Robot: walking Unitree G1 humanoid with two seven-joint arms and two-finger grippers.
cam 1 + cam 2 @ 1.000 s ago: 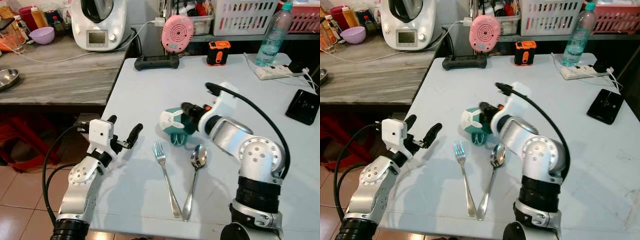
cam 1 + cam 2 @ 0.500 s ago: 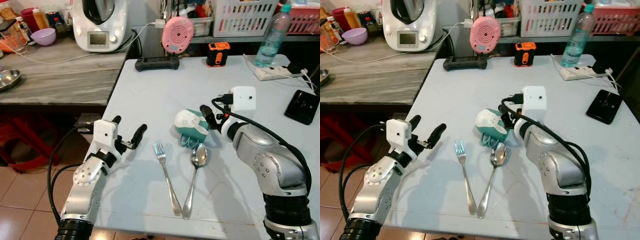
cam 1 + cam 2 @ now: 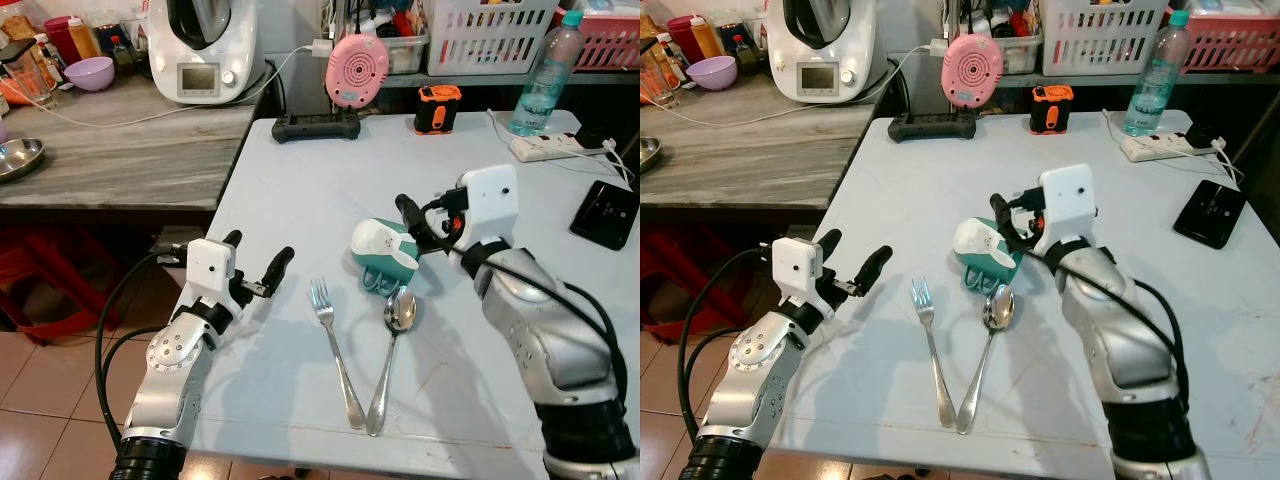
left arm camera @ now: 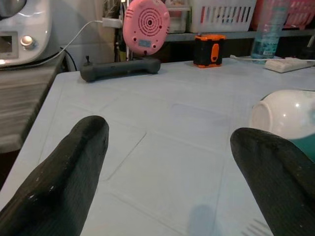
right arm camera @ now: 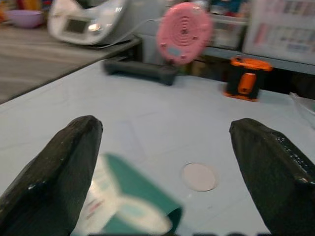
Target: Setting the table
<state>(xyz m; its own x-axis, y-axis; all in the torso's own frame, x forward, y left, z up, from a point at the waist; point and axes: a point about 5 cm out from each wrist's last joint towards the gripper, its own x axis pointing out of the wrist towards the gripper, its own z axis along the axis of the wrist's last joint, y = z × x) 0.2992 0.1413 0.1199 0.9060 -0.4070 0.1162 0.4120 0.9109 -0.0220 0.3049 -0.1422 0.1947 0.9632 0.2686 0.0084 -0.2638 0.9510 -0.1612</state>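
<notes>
A teal and white mug (image 3: 382,255) lies tilted on the pale blue table (image 3: 300,180), just beyond a spoon (image 3: 388,355) and to the right of a fork (image 3: 333,350). My right gripper (image 3: 418,228) hovers at the mug's right side. In the right wrist view its fingers (image 5: 59,167) stand wide apart, open, with the mug (image 5: 123,209) low between them. My left gripper (image 3: 257,252) is open at the table's left edge, pointing toward the back of the table. The left wrist view shows the mug (image 4: 285,115) ahead, past one finger.
At the table's back stand a pink round device (image 3: 357,68), a black handset (image 3: 313,125), an orange tape measure (image 3: 437,106), a water bottle (image 3: 540,75) and a power strip (image 3: 552,145). A black phone (image 3: 607,213) lies far right. A wooden counter (image 3: 120,150) adjoins on the left.
My right arm has untwisted and drawn back to the right, and the mug has shifted slightly right with it. The left arm has barely moved.
</notes>
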